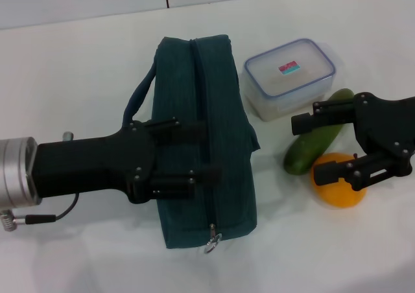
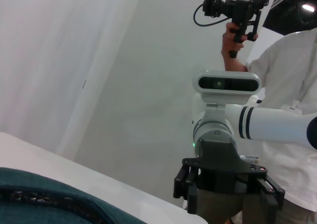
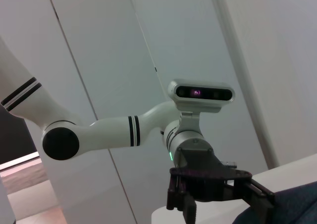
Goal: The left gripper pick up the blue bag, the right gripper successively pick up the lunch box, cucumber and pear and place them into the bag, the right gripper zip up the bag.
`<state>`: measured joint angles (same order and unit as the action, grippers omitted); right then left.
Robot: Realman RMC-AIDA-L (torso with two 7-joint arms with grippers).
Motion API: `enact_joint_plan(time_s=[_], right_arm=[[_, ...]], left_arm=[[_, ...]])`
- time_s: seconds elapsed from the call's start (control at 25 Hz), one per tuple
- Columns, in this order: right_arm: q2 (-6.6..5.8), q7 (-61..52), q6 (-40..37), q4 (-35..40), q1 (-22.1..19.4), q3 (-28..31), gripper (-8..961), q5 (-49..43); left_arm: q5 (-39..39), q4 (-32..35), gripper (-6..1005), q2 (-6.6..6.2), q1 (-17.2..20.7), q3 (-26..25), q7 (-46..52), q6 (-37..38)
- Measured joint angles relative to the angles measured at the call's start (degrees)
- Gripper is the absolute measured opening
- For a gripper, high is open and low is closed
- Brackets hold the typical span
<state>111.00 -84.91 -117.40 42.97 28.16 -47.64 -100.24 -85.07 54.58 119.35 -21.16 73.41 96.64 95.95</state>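
Left side of the table: the left gripper reaches in level from the robot's left and hangs over the middle of the blue bag. Its two fingers stand apart, one to each side along the bag's length, with their tips at or near the zipper seam. No fabric is seen pinched between them; whether they touch the bag cannot be told from above. The posture reads as a pre-grasp over the bag's top, in my judgement aimed at the fabric beside the zipper so the bag can be lifted or held.

The bag lies flat, zipper uppermost and running from far to near, appearing closed along its visible length. The metal ring pull sits at the near end; a loop handle lies out to the bag's left.

Right of the bag: the lunch box, lid on, stands just beside the bag's far right corner. The cucumber lies diagonally in front of it, one end close against the box. The pear rests beside the cucumber's near end.

Far right: the right gripper hovers over the cucumber and pear, fingers spread wide, holding nothing. All three items remain outside the bag; packing is judged not begun.
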Motion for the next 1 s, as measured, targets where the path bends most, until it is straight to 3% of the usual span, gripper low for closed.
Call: enact_joint_plan(time_s=[0.72, 1.0], right_arm=[[0.00, 0.0, 0.4, 0.0, 0.0, -0.6, 831, 0.0], [0.01, 0.0, 0.4, 0.0, -0.1, -0.6, 831, -0.3]], left_arm=[[0.5, 0.0, 856, 0.00, -0.7, 0.0, -0.3, -0.2], [6.9, 0.5, 849, -0.54, -2.0, 0.0, -0.5, 2.6]])
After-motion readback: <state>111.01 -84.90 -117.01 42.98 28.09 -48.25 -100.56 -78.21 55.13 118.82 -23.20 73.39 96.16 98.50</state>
